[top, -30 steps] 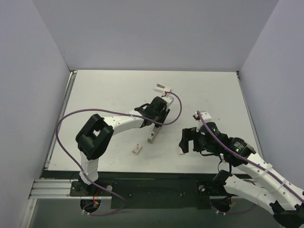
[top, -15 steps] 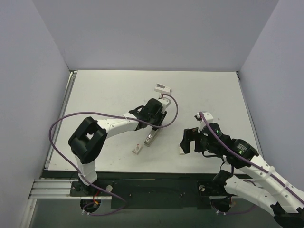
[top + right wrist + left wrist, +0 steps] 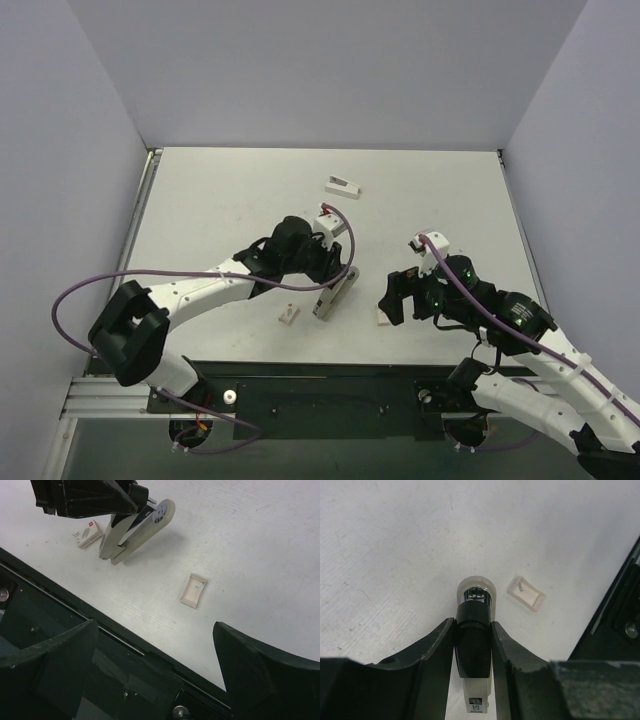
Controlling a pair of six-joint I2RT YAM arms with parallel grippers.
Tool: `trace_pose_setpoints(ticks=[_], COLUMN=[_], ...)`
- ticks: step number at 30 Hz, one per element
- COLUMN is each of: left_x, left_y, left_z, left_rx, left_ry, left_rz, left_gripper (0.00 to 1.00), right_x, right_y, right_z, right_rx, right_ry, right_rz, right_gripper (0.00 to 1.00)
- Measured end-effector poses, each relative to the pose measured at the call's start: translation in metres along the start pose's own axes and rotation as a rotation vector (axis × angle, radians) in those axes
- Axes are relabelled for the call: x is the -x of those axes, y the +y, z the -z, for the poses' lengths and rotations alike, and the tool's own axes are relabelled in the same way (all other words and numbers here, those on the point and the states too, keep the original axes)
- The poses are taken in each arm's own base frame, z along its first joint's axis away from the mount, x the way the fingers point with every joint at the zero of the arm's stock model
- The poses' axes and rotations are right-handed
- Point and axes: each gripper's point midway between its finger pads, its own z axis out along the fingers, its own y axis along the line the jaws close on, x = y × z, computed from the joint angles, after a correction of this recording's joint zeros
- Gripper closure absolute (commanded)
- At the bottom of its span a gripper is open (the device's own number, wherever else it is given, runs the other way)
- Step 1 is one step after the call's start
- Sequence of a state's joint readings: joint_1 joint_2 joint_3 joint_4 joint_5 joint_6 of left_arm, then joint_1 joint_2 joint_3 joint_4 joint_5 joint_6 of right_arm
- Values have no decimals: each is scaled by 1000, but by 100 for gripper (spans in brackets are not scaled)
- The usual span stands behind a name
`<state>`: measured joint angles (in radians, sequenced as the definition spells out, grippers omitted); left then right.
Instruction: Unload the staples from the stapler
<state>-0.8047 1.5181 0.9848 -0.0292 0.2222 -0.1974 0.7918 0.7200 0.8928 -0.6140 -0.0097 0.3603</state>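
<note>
Stapler point(image 3: 337, 292), tilted nose-up, sits clamped in the left gripper point(image 3: 472, 628) on its low, outstretched arm, while the right gripper point(image 3: 392, 300) gapes wide just right of it.

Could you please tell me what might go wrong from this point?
1. The left gripper clamps the stapler only across its narrow body, held tilted; it could pivot or slip.
2. The stapler is close to the table's near edge, so loose staples might miss the small tray and drop off the table.
3. The open right gripper hovers nearby; the arms could bump.
</note>
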Motion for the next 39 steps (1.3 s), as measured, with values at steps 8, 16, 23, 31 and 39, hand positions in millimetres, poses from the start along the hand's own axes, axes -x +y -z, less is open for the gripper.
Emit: trace_pose_setpoints(ticks=[8,16,23,31,39], left_x=[-10,-9,-14,-10,-4], left_y=[-37,-80,-112,-142,-154], left_z=[26,50,77,109,127], left_rx=[-202,-428,-593,-736,-789], left_ry=[-74,-134,-151,-184,-219], left_rz=[18,30,22,-24,-56], left_gripper=[100,100,100,100,100], right_x=[6,10,-3,-4,-8], right_y=[11,40,63,90,106], right_z=[10,18,15,22,21], right_rx=[68,225,351,501,580], right_ry=[4,37,108,121,148], right_rz=[78,197,302,369,393], right_gripper=[9,15,18,25,39])
